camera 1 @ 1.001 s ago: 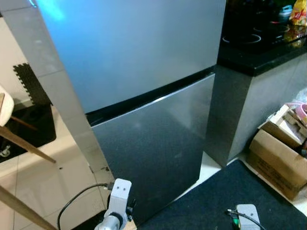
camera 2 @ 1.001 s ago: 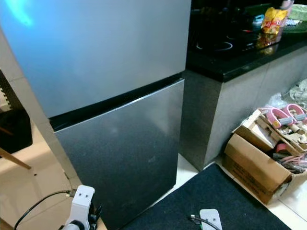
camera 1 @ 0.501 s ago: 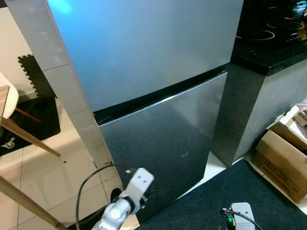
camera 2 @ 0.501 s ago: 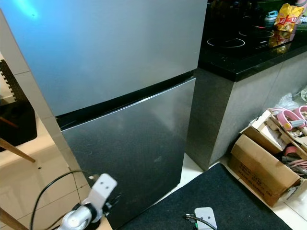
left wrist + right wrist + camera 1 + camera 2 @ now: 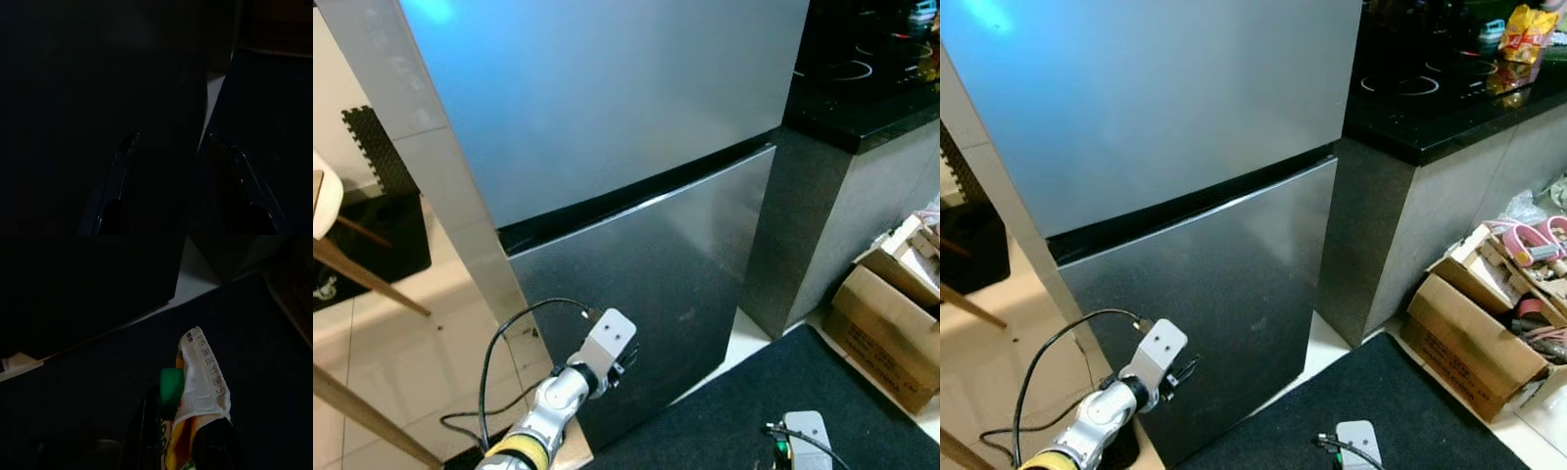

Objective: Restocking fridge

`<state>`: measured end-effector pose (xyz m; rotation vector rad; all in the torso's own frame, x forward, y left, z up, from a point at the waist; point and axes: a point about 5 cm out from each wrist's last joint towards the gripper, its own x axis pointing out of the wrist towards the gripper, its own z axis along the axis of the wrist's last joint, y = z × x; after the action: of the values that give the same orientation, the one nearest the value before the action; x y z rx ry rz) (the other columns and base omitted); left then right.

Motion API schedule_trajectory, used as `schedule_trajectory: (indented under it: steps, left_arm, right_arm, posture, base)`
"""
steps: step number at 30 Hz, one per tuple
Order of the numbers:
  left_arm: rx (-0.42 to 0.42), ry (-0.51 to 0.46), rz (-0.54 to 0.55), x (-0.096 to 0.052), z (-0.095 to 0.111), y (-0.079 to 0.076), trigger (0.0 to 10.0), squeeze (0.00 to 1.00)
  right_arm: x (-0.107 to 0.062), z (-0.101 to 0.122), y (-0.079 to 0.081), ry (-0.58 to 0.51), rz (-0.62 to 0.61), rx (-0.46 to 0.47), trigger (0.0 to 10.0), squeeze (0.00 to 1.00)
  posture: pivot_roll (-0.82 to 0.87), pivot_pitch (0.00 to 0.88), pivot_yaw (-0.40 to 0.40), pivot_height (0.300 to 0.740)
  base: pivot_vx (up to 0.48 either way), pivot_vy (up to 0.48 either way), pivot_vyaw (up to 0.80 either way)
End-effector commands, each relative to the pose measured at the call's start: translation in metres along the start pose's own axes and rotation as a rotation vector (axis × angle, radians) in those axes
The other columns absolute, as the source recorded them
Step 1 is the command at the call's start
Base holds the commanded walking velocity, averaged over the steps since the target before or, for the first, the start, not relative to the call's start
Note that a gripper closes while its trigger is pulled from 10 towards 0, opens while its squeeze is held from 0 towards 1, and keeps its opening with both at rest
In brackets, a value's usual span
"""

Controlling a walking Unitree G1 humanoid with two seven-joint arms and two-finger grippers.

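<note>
The fridge [image 5: 626,176] stands shut straight ahead, its lower door [image 5: 1205,304] just beyond the left hand [image 5: 625,357], which is raised near that door's left edge with fingers parted and empty. The right hand [image 5: 186,431], low over the black mat [image 5: 1410,411], grips a green-capped carton [image 5: 198,391]. Beside the dark counter sits a cardboard box [image 5: 1474,343].

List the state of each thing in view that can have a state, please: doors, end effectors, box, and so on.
Fridge upper door: closed.
Fridge lower door: closed.
Left end effector: open, empty, raised toward the lower door.
Right end effector: shut on a carton.
Carton: held, green cap on.
Cardboard box: open, full of items.
</note>
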<state>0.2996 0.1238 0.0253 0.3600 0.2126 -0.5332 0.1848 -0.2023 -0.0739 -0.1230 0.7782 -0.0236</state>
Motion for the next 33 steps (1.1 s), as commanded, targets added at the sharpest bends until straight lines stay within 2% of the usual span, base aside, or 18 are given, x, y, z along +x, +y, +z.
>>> schedule_trajectory:
  steps: [1,16,21,22,25,26,28,29,31,33]
  left_arm:
    - [-0.002,0.0,-0.005,0.0,-0.001,-0.001,10.0,0.0]
    - [0.038,-0.03,-0.019,-0.001,0.003,-0.003,10.0,0.0]
    - [0.102,-0.092,0.076,0.0,0.017,0.014,10.0,0.0]
    - [0.142,-0.111,0.089,0.001,0.023,0.02,10.0,0.16]
    - [0.189,-0.131,0.099,0.002,0.03,0.026,10.0,0.16]
    - [0.234,-0.156,0.096,0.003,0.037,0.03,10.0,1.0]
    - [0.318,-0.219,0.044,0.004,0.051,0.031,10.0,1.0]
    - [0.318,-0.219,0.044,0.004,0.051,0.031,10.0,1.0]
    - [0.447,-0.284,0.012,0.004,0.067,0.032,10.0,1.0]
    - [0.552,-0.354,0.056,0.003,0.085,0.039,10.0,1.0]
  right_arm:
    - [0.0,0.001,-0.005,0.0,-0.011,-0.006,10.0,0.0]
    - [0.001,0.002,-0.007,0.0,-0.011,-0.015,10.0,0.0]
    - [0.001,0.002,-0.007,0.0,-0.011,-0.014,10.0,0.0]
    - [0.001,0.002,-0.007,0.001,-0.01,-0.015,10.0,0.0]
    - [0.001,0.002,-0.007,0.001,-0.01,-0.016,10.0,0.0]
    - [0.001,0.002,-0.007,0.001,-0.01,-0.016,10.0,0.0]
    - [0.001,0.002,-0.007,0.002,-0.009,-0.017,10.0,0.0]
    - [0.001,0.002,-0.007,0.002,-0.009,-0.017,10.0,0.0]
    - [0.001,0.002,-0.006,0.004,-0.008,-0.017,10.0,0.0]
    - [0.001,0.003,-0.006,0.004,-0.007,-0.017,10.0,0.0]
  posture:
    - [-0.09,0.026,0.061,0.74]
    - [-0.09,0.03,0.054,0.74]
    - [-0.09,0.034,0.054,0.74]
    - [-0.09,0.034,0.054,0.74]
    - [-0.09,0.038,0.052,0.74]
    - [-0.09,0.04,0.051,0.74]
    - [-0.09,0.043,0.049,0.74]
    - [-0.09,0.043,0.049,0.74]
    - [-0.08,0.046,0.05,0.74]
    - [-0.08,0.046,0.05,0.74]
  base:
    - [0.0,0.0,0.0]
    - [0.0,0.0,0.0]
    - [0.0,0.0,0.0]
    - [0.0,0.0,0.0]
    - [0.0,0.0,0.0]
    - [0.0,0.0,0.0]
    - [0.0,0.0,0.0]
    - [0.0,0.0,0.0]
    - [0.0,0.0,0.0]
    - [0.0,0.0,0.0]
